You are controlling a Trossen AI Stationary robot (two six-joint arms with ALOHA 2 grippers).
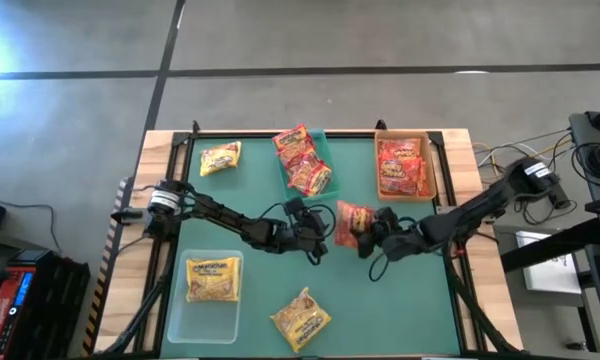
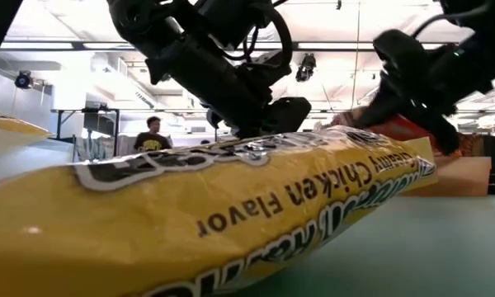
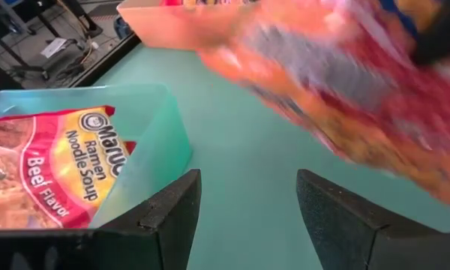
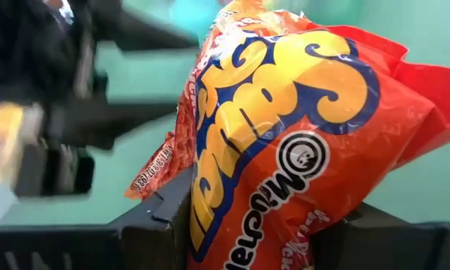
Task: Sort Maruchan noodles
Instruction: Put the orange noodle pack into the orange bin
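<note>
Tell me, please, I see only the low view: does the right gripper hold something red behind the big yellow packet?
Observer: Yes. The right gripper has a red packet between its jaws.
Operator: And the left gripper?
Observer: The left gripper is just beside it, with its jaws open and nothing in them.
Operator: Where do other red packets lie?
Observer: In the teal bin and in the tan bin.

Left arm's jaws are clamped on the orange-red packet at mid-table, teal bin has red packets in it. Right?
Wrong arm. The orange-red packet sits between the right gripper's jaws, as the right wrist view shows. The left gripper stands open with nothing in it. The teal bin does hold red packets.
</note>
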